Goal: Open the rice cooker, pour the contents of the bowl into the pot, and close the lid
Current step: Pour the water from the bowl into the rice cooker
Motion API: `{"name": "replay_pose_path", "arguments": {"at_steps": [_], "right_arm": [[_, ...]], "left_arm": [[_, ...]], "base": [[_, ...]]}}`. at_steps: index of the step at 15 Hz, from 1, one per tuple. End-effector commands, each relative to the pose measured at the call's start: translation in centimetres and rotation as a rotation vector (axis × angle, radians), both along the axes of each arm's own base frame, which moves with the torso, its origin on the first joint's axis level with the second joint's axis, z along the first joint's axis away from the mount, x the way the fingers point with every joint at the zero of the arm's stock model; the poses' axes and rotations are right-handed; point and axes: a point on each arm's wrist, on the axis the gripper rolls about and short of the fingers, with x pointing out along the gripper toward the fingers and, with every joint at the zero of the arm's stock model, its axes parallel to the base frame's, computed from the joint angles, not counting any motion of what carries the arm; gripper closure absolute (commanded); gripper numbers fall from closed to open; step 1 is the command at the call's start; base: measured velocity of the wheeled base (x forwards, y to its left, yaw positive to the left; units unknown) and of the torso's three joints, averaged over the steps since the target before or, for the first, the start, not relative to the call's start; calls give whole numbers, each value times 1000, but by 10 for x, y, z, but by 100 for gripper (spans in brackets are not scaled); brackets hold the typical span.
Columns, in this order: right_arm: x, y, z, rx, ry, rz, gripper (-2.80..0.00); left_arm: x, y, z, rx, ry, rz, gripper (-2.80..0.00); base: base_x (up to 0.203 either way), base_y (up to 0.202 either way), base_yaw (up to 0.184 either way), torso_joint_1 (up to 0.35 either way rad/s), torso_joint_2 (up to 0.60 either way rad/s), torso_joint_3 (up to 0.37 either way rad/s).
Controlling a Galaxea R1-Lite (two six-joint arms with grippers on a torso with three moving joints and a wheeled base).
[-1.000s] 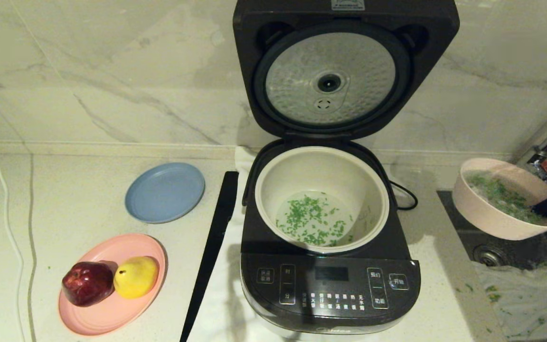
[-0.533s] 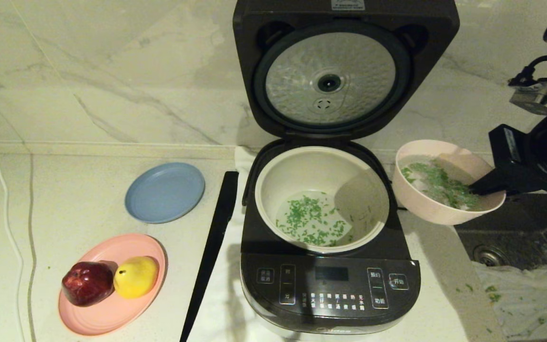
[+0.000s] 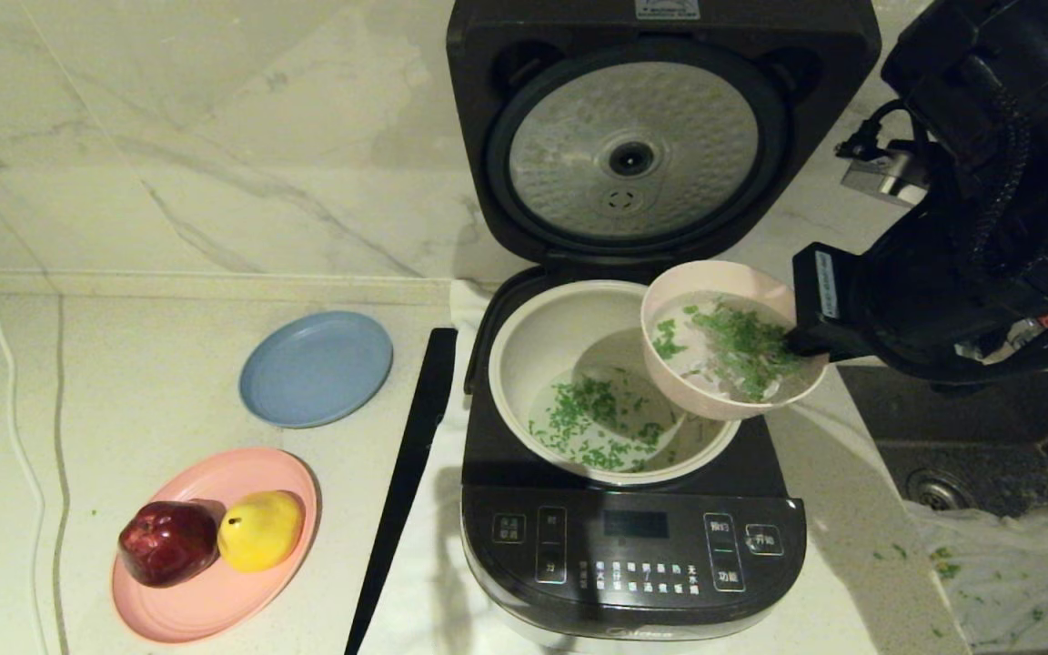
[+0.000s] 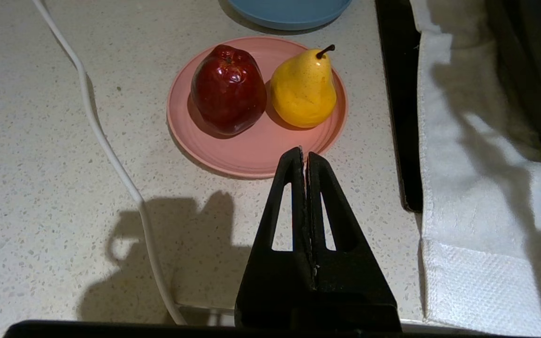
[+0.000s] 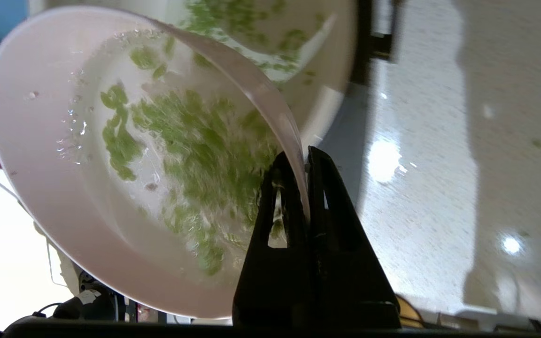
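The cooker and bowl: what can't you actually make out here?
- Cooker: panel labels too small to read, head view.
- Pot: far right side hidden behind the bowl, head view.
- Right gripper: in the head view, hidden by its own arm.
- Grains: blurred, right wrist view.
- Lid: top cut off, head view.

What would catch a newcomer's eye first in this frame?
The right gripper pinches the rim of the bowl, holding it tilted above the right side of the open cooker's pot, green grains and water inside. The lid stands upright behind. Left of the cooker, an apple and pear share a pink plate.
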Motion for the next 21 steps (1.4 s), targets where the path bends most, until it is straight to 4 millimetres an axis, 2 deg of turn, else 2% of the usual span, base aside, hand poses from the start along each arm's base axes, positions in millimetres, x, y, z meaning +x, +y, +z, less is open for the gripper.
{"name": "replay_pose_path", "arguments": {"at_steps": [1, 9, 15, 21], "right_arm": [[8, 13, -11, -15, 23, 17, 0], [29, 39, -25, 20, -2, 26, 0], [45, 50, -46, -41, 20, -4, 0], [62, 62, -59, -57, -27, -46, 0]], "left_arm": [[0, 0, 0, 0, -1, 0, 0], [0, 0, 0, 0, -1, 0, 0], [0, 0, 0, 0, -1, 0, 0], [0, 0, 0, 0, -1, 0, 0]], "base": [[0, 0, 0, 0, 0, 0], [0, 0, 0, 0, 0, 0], [0, 0, 0, 0, 0, 0], [0, 0, 0, 0, 0, 0]]}}
